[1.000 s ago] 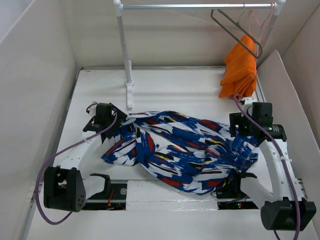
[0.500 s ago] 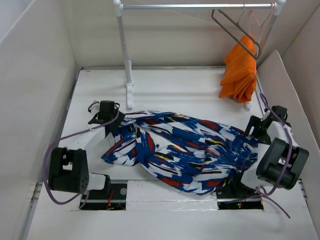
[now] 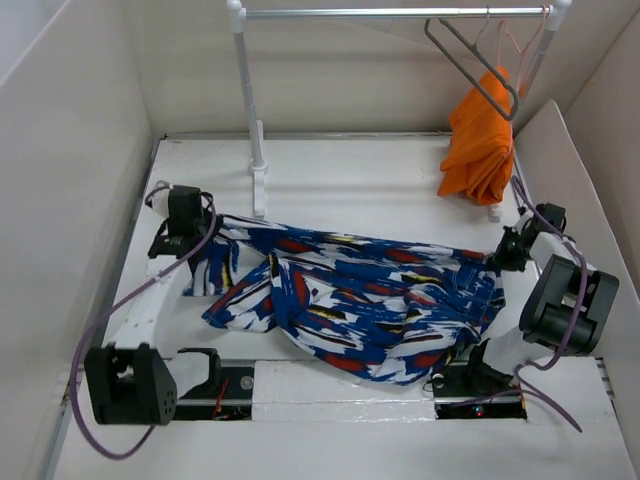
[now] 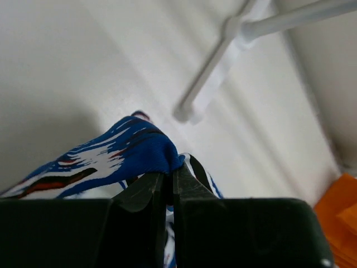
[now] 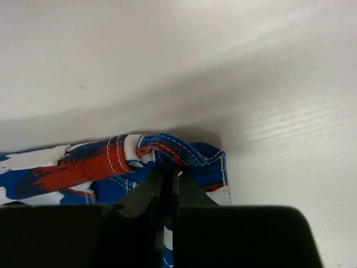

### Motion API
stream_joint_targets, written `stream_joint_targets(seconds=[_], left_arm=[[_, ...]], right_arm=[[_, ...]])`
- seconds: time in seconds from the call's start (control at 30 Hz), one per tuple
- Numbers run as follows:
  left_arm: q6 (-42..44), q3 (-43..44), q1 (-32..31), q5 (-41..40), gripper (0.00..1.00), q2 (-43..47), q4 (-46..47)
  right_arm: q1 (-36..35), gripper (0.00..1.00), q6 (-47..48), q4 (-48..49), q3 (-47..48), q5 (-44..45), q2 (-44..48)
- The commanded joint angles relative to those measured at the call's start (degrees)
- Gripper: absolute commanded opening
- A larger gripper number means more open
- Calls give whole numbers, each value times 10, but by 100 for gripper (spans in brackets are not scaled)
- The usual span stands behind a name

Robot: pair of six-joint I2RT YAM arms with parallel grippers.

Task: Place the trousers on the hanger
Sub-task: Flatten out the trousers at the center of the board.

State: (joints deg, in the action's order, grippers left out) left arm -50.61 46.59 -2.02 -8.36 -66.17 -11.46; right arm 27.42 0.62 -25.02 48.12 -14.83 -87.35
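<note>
The blue trousers (image 3: 350,295) with white, red and black patches lie stretched across the table between both arms. My left gripper (image 3: 193,240) is shut on their left end; in the left wrist view a blue fold of the trousers (image 4: 128,153) is pinched between the closed jaws of the left gripper (image 4: 169,177). My right gripper (image 3: 505,255) is shut on their right end, where a stitched hem of the trousers (image 5: 167,151) sits clamped in the right gripper (image 5: 168,174). The dark grey hanger (image 3: 472,62) hangs on the rail at the back right.
A white rail (image 3: 390,13) on a white post (image 3: 248,100) spans the back. An orange garment (image 3: 480,140) hangs at the right end on a thin pinkish wire hanger (image 3: 510,35). White walls (image 3: 70,170) enclose the table on left, right and back.
Both grippers closed on the ends of the trousers. The left arm moved left and the right arm moved right, pulling the cloth out wider.
</note>
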Motion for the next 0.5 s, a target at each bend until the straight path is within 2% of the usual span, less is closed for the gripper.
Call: stream_joint_targets(seconds=[0.0, 0.13, 0.23, 0.4, 0.47], left_arm=[[47, 74, 9, -66, 0, 78, -36], [88, 129, 9, -89, 0, 116, -87], [104, 179, 1, -115, 0, 141, -146], [145, 260, -13, -166, 0, 147, -259], [154, 273, -32, -196, 0, 145, -295]], right_arm=[[-32, 0, 2, 36, 73, 25, 31], [-38, 0, 5, 2, 136, 64, 19], [-32, 0, 10, -20, 147, 67, 47], [-52, 0, -2, -26, 69, 80, 226], [-65, 0, -1, -41, 44, 87, 266]])
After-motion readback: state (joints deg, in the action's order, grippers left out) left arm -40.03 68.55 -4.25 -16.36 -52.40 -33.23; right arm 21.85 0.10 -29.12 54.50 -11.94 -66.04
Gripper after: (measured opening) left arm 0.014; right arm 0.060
